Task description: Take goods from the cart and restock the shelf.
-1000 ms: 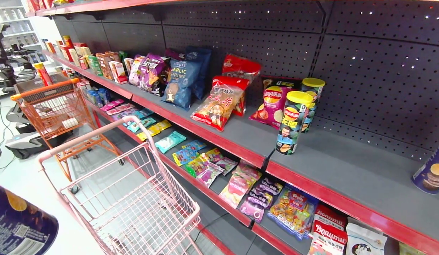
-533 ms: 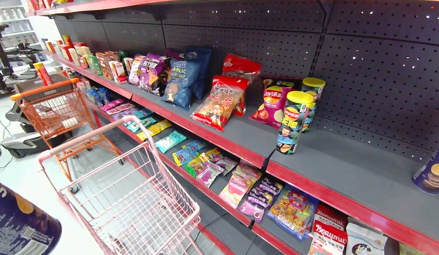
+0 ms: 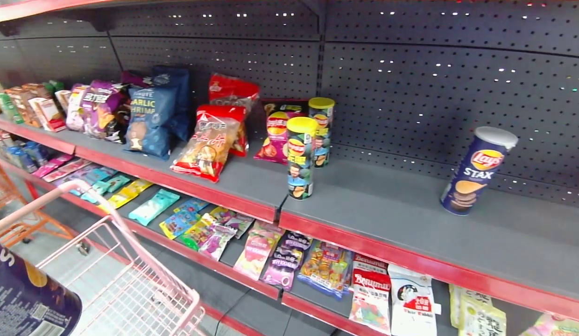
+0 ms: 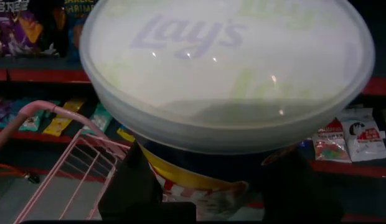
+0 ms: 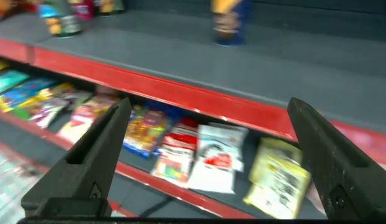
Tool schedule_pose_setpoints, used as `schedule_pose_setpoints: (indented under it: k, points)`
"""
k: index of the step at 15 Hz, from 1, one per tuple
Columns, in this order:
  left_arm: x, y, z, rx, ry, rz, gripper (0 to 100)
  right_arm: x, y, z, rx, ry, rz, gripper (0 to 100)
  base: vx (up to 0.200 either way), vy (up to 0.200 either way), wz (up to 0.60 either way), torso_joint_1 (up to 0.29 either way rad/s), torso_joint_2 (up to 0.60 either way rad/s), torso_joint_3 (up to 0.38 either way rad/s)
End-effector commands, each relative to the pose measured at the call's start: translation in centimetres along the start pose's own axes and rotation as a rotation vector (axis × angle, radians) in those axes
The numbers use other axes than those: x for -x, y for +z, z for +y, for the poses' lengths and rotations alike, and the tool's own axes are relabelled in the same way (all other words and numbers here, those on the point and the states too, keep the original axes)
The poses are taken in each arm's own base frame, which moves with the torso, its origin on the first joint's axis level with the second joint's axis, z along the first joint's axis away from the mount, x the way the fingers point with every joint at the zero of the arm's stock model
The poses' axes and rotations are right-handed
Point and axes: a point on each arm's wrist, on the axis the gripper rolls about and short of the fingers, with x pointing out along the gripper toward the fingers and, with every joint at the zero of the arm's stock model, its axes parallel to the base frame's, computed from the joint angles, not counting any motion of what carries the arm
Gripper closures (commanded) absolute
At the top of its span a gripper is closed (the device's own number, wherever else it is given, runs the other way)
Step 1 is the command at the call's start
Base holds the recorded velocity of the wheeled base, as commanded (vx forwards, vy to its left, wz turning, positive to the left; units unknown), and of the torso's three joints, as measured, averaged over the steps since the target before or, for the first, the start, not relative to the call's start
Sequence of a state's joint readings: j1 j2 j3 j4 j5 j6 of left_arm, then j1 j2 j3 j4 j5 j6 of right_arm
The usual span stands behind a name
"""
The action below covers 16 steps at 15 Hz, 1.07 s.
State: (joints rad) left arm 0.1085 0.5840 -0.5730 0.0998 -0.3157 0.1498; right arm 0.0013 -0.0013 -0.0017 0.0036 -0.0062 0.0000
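Left gripper (image 4: 215,186) is clamped on a dark blue chips can (image 4: 224,68) (white lid faces the wrist camera). We see that can (image 3: 28,298) held out in front of the shelf (image 3: 411,219), lower than its grey board. The pink cart (image 3: 144,284) stands in front of the shelf too. Right gripper (image 5: 208,109) has fingers spread wide, nothing between them, facing the shelf's red front edge. On the shelf: 1 blue can (image 3: 476,170) upright toward its right end, 2 yellow-lidded cans (image 3: 301,158) upright mid-shelf, snack bags (image 3: 210,140) further left.
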Motion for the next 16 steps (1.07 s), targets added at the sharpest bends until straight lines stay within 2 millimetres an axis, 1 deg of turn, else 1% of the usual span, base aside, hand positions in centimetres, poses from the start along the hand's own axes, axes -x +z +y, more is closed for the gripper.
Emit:
schedule_pose_setpoints:
  k: [1, 6, 10, 13, 16]
  points:
    - [-0.14, 0.01, 0.08, 0.001, 0.011, 0.007, 100, -0.01, 0.00, 0.00, 0.000, 0.000, 0.001, 0, 0.000, 0.000, -0.60, 0.007, 0.01, 0.002]
    - [-0.15, -0.03, 0.08, 0.000, 0.014, 0.009, 100, -0.01, -0.01, 0.00, 0.000, 0.000, 0.002, 0, 0.000, 0.000, -0.60, 0.004, 0.00, 0.002]
    - [-0.08, -0.13, 0.04, -0.003, 0.013, 0.009, 100, -0.01, 0.00, 0.00, 0.002, 0.000, 0.001, 0, 0.000, 0.000, 0.00, 0.000, 0.00, 0.000]
    - [-0.09, -0.29, 0.02, -0.021, 0.012, 0.013, 100, -0.01, 0.00, 0.00, 0.002, 0.000, 0.001, 0, 0.200, 0.000, 0.00, -0.006, 0.00, 0.002]
    - [0.08, -0.38, -0.05, -0.047, 0.013, 0.009, 100, -0.01, 0.00, 0.00, 0.003, 0.000, 0.001, 0, 0.000, 0.000, 0.00, 0.000, 0.00, 0.000]
